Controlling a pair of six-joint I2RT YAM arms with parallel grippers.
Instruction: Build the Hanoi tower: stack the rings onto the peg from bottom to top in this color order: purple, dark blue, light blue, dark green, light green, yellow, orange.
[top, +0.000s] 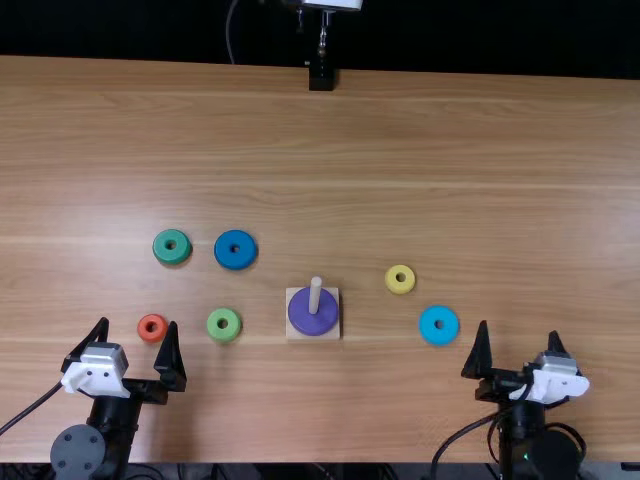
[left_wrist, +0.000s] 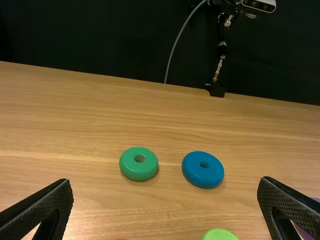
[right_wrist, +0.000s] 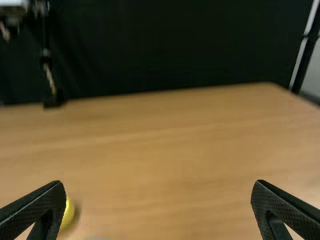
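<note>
Wooden table: orange ring between parted left fingers in top view.

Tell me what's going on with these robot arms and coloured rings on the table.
Nothing is being handled right now: the black left pincer and black right pincer are both open and empty. Only the round purple ring is on the pale upright peg. Six smaller rings lie loose on the light brown wooden table: a dark green ring, dark blue ring, light green ring and orange ring to the left of the peg, a yellow ring and light blue ring to its right.
</note>
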